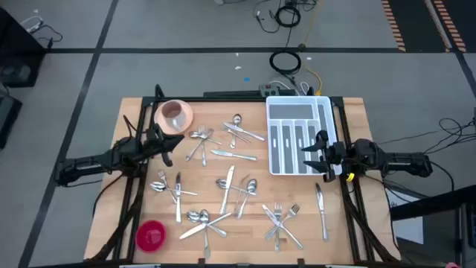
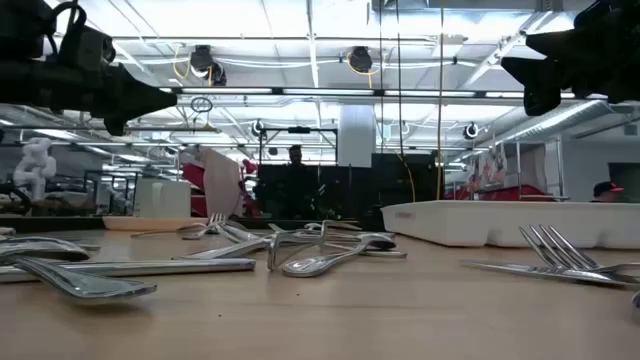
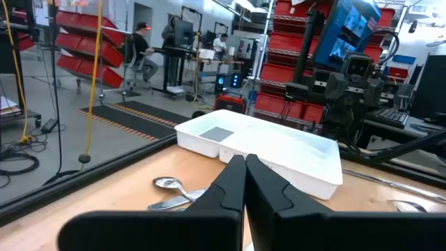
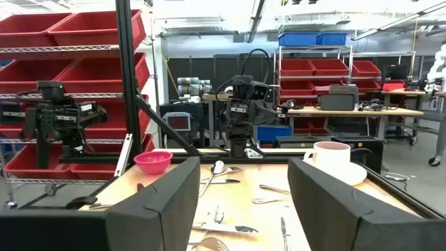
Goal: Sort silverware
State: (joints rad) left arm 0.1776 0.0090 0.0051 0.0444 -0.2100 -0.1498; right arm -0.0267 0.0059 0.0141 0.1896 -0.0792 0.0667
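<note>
Silverware lies scattered flat on the wooden table (image 1: 349, 112): spoons and a knife (image 1: 212, 143) toward the far left, forks (image 1: 281, 219) near the front, a lone knife (image 1: 321, 212) at the right. In the low view, spoons (image 2: 320, 255) and a fork (image 2: 560, 250) show on the tabletop. My left gripper (image 1: 168, 146) hovers shut over the table's left part, fingertips together (image 3: 244, 162), with nothing between them. My right gripper (image 1: 316, 154) hovers open at the right side of the white tray (image 1: 297, 138), its fingers spread about halfway and holding nothing.
A pink cup on a saucer (image 1: 175, 115) stands at the far left corner. A red bowl (image 1: 151, 235) sits at the near left corner. The white tray (image 3: 272, 150) has several compartments. Bare wood shows at the near right (image 1: 357, 231).
</note>
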